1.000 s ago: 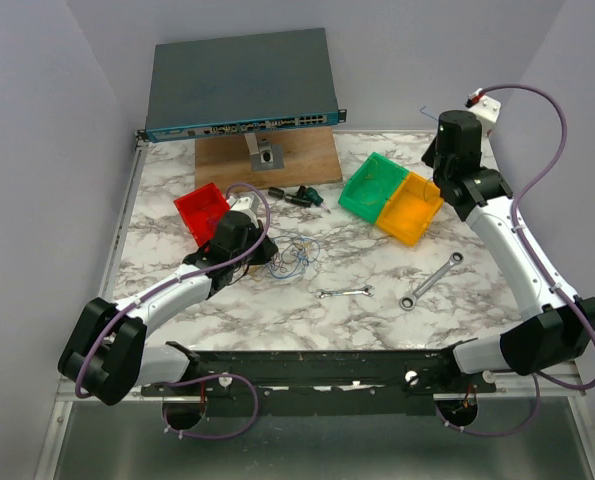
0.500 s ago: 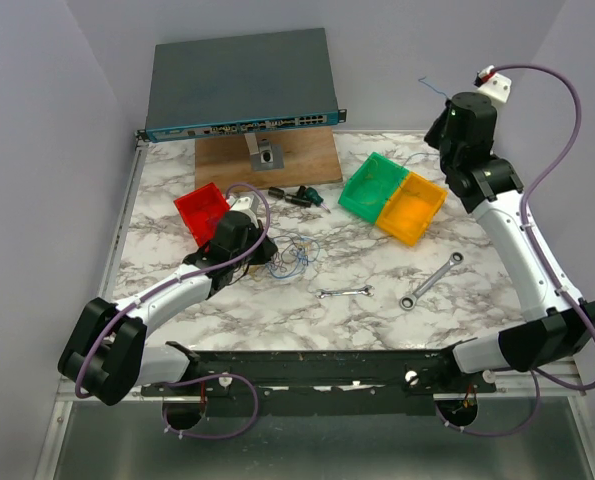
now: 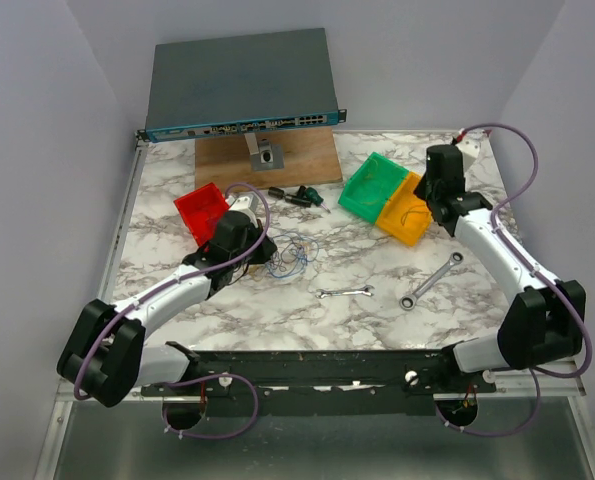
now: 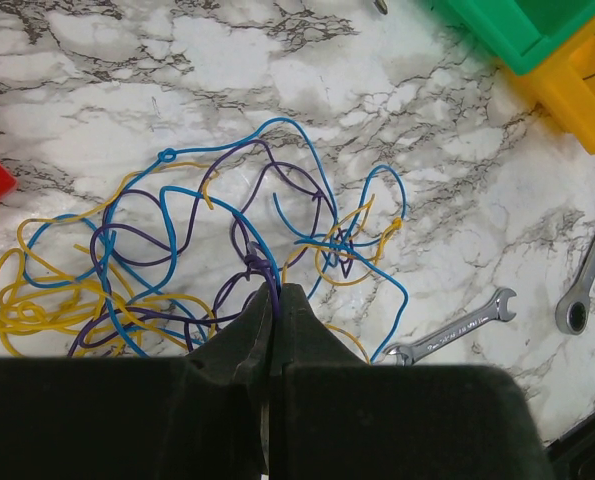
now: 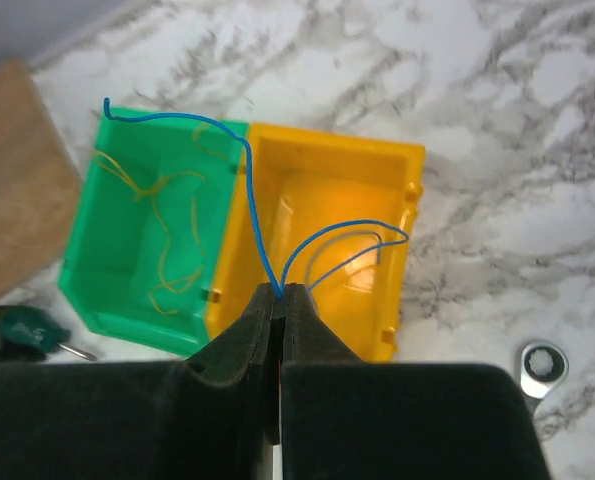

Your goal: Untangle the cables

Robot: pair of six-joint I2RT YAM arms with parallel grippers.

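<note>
Over the yellow bin, the right gripper is closed on one freed blue wire; I think it should go low before letting go, so that the springy wire drops inside and not across the rim; on the tabletop, the left gripper is pinched shut on a purple strand of the tangled cables; this hold should be steady.

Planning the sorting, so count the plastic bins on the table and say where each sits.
3. Red bin on the table's left side. Green bin at back right, touching the yellow bin on its right. None seems hidden.
</note>
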